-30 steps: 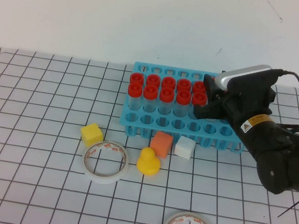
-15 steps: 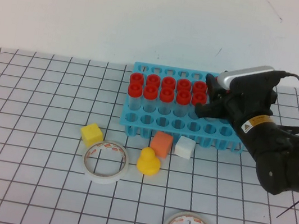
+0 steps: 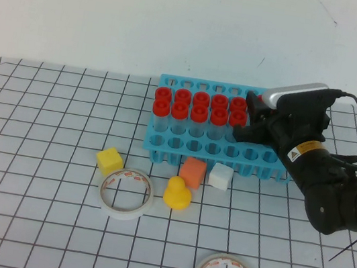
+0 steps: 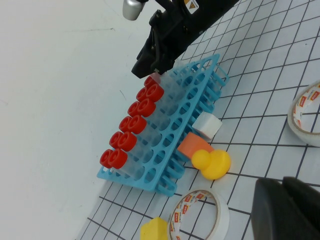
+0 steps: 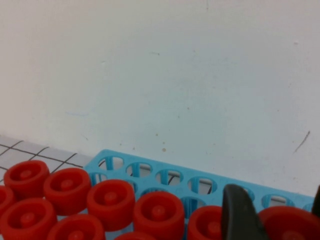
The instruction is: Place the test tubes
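Step in hand: seating a tube. The right gripper (image 3: 253, 127) stands over the blue rack (image 3: 192, 155), at the right end of its filled far rows, fingers clamped on a red-capped test tube (image 5: 292, 225). The left gripper (image 4: 287, 210), fingers together, is parked off left. Next move, as judged: lower straight into the free hole, then release.

Only a yellow warning-triangle sticker (image 3: 295, 151) on the right arm (image 3: 332, 196).
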